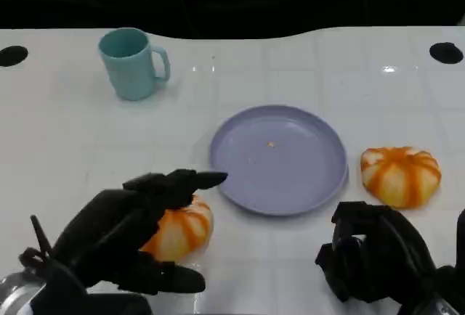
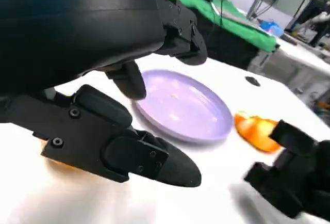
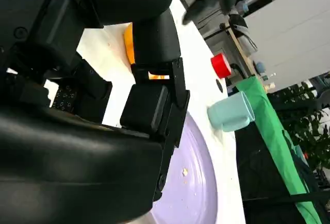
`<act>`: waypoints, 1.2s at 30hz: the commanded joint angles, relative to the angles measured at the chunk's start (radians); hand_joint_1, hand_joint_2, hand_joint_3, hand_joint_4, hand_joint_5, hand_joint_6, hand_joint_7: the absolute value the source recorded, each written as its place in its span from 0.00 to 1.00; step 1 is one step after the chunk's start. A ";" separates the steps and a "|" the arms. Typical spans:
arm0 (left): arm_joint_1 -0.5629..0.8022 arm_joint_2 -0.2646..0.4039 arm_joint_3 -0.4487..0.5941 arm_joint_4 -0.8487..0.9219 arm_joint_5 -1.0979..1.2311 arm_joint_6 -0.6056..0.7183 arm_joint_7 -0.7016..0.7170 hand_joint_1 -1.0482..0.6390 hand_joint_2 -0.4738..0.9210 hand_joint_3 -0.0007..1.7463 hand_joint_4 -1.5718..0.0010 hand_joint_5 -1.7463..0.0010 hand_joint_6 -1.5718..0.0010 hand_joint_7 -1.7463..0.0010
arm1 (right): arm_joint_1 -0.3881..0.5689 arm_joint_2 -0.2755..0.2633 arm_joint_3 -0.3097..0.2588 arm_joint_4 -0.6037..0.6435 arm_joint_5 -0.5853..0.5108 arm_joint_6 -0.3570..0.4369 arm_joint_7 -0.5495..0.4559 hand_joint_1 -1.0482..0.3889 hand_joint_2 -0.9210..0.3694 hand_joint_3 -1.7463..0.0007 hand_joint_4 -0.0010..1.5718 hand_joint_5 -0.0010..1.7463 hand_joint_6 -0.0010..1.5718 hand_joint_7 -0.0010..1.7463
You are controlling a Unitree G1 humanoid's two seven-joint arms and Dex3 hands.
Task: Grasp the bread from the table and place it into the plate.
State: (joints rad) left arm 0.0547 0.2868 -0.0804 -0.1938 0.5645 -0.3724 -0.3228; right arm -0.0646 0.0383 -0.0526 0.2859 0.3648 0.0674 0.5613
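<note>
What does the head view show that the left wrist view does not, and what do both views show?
Head view alone: the teal mug at the far left of the table, and the whole bread near the left hand, whose fingers reach over it. Left wrist view alone: a green-covered surface beyond the table. Both: the purple plate, the bread right of it and the right hand.

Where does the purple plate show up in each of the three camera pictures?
Head view: the plate lies at the centre of the table, between two orange breads.
Left wrist view: the plate sits mid-picture, just past the left hand.
Right wrist view: the plate lies at the lower middle edge.
Shared landmark: the crumb on the plate, seen in the head and right wrist views.
</note>
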 commanded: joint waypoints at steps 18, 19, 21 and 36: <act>-0.114 0.033 -0.278 -0.040 0.700 0.357 0.045 0.31 0.76 0.00 0.97 0.52 0.89 0.88 | 0.009 -0.016 -0.007 -0.022 0.006 -0.001 -0.005 0.00 0.71 0.13 0.95 0.82 1.00 0.58; -0.120 0.032 -0.288 -0.027 0.710 0.370 0.041 0.32 0.76 0.00 0.96 0.53 0.88 0.88 | 0.009 -0.016 -0.007 -0.021 0.006 -0.003 -0.003 0.00 0.71 0.13 0.95 0.82 1.00 0.58; -0.131 0.030 -0.304 -0.005 0.721 0.391 0.039 0.32 0.75 0.00 0.94 0.55 0.86 0.91 | 0.009 -0.016 -0.008 -0.019 0.007 -0.004 -0.001 0.00 0.71 0.14 0.95 0.82 1.00 0.57; -0.220 0.036 -0.394 0.218 0.737 0.466 0.127 0.39 0.77 0.01 0.87 0.61 0.79 0.97 | 0.000 -0.018 -0.010 -0.008 0.003 -0.006 -0.003 0.00 0.70 0.15 0.94 0.82 1.00 0.57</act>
State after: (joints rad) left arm -0.1419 0.3067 -0.4655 -0.0255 1.3007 0.0820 -0.2260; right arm -0.0622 0.0368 -0.0534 0.2743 0.3633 0.0677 0.5574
